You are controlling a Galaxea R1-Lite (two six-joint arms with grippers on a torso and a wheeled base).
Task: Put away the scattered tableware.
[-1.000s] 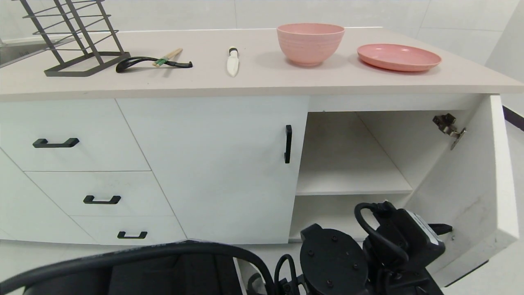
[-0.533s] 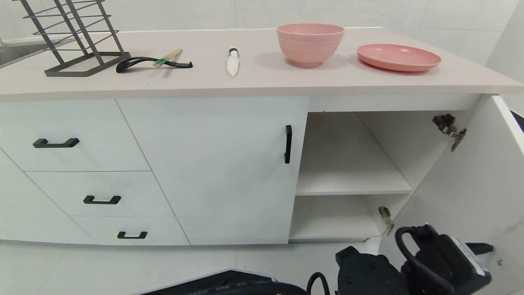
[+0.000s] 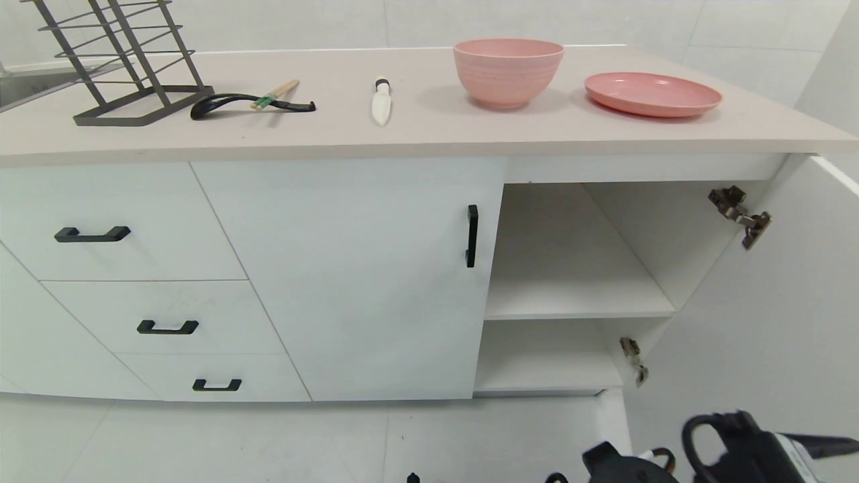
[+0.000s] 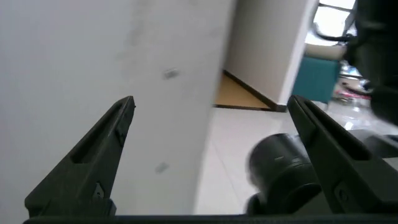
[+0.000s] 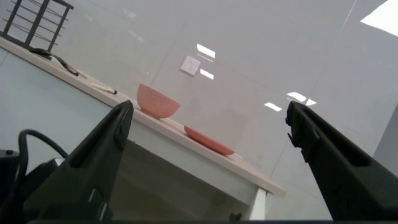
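On the counter [image 3: 429,134] lie a pink bowl [image 3: 508,70], a pink plate [image 3: 652,94], a white knife [image 3: 381,104], a black ladle [image 3: 228,102] and chopsticks [image 3: 275,94]. From low down, the right wrist view looks up at the bowl [image 5: 158,102] and plate [image 5: 208,140]. My right gripper [image 5: 209,106] is open and holds nothing. My left gripper [image 4: 211,99] is open too, close beside the white face of the cabinet door [image 4: 93,62]. A black arm wrist [image 3: 738,449] sits low at the right, by that open door [image 3: 772,322].
A wire rack [image 3: 124,64] stands at the counter's left end, beside a sink [image 3: 27,84]. The open cabinet has a bare shelf [image 3: 570,295]. To its left are a closed door with a black handle [image 3: 472,235] and three drawers [image 3: 92,234].
The cabinet door has swung wider open. The arm by it has moved to the right. The black arm across the bottom left has left the head view.
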